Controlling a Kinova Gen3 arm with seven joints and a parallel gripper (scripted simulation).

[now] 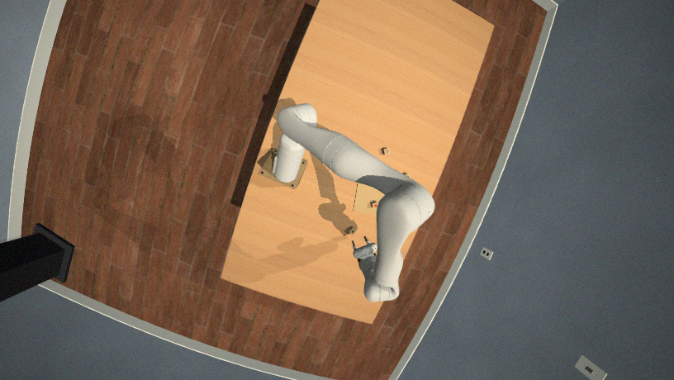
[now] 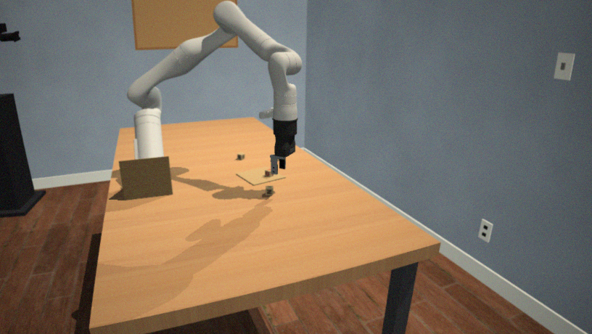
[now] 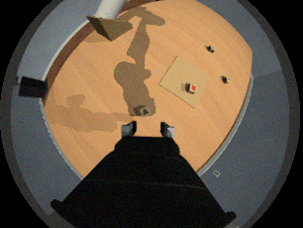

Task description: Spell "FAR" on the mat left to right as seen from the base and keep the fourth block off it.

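The mat (image 1: 362, 191) (image 2: 253, 180) (image 3: 175, 66) lies flat on the table. One block with red on its top (image 1: 373, 204) (image 2: 268, 173) (image 3: 191, 88) sits on the mat. A second block (image 1: 350, 230) (image 2: 269, 190) (image 3: 144, 110) lies off the mat, in the arm's shadow. A third block (image 1: 385, 150) (image 2: 241, 157) (image 3: 210, 49) and a fourth block (image 1: 405, 174) (image 3: 226, 79) lie off the mat on its far side. The letters are too small to read. My gripper (image 1: 358, 239) (image 2: 278, 170) (image 3: 148, 126) is open and empty, above the table near the second block.
The robot's base (image 1: 286, 165) (image 2: 149, 136) stands at one long side of the table (image 1: 377, 84) (image 2: 248, 248). A brown plate (image 2: 146, 177) (image 3: 110, 27) stands by the base. In the top view the arm covers part of the mat.
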